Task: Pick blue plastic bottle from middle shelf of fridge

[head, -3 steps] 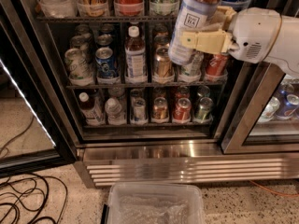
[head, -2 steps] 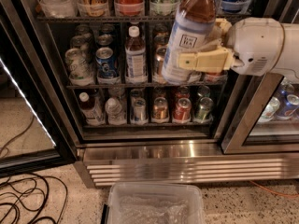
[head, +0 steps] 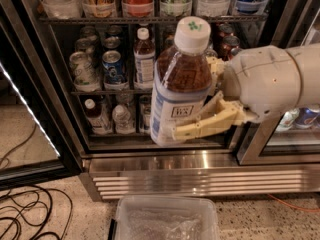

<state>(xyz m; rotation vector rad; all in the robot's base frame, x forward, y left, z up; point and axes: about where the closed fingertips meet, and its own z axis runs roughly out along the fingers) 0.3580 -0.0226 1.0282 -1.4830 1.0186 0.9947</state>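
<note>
The blue plastic bottle (head: 181, 84), brown drink, white cap with a green mark, pale blue-and-white label, is held tilted in front of the fridge (head: 280, 14), close to the camera. My gripper (head: 202, 106) is shut on it, with one cream finger (head: 202, 126) across the label's lower right and the white wrist behind to the right. The middle shelf (head: 100, 91) is the dark wire rack behind the bottle, with cans and a second similar bottle (head: 144, 59) standing on it.
The top shelf (head: 150, 19) holds bottles and cups in clear trays. The lower shelf (head: 120, 134) has small bottles and cans. The louvred steel base (head: 200, 179) runs below. A clear plastic bin (head: 167, 219) sits on the floor in front. Black cables (head: 30, 214) lie at lower left.
The gripper has drawn the bottle out of the fridge toward the camera and down-left; the bottle now looms much larger and hides more of the middle shelf.
</note>
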